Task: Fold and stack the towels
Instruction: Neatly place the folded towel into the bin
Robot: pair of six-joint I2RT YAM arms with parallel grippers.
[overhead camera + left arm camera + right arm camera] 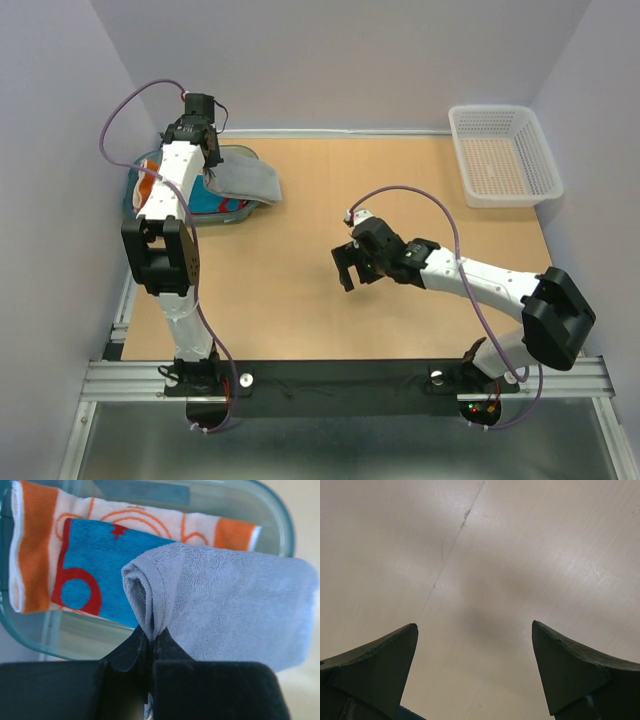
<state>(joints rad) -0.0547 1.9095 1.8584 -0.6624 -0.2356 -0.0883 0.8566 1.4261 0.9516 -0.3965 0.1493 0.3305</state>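
Observation:
A folded light grey towel (pixel 235 605) hangs over the right rim of the teal tray (pixel 272 510), and my left gripper (pixel 151 636) is shut on its rolled near edge. Beneath it in the tray lie a blue towel with red marks (pixel 95 560) on top of an orange and white towel (pixel 30 545). From above, the grey towel (pixel 245 182) sticks out of the tray (pixel 240 152) toward the table's middle, with the left gripper (pixel 210 165) over it. My right gripper (pixel 346 268) hovers open over bare table, fingers (pixel 380 665) wide apart with nothing between them.
A white mesh basket (pixel 503 152) stands at the back right corner, with nothing visible inside it. The wooden tabletop (pixel 330 210) runs between tray and basket. White walls close in on the left, back and right.

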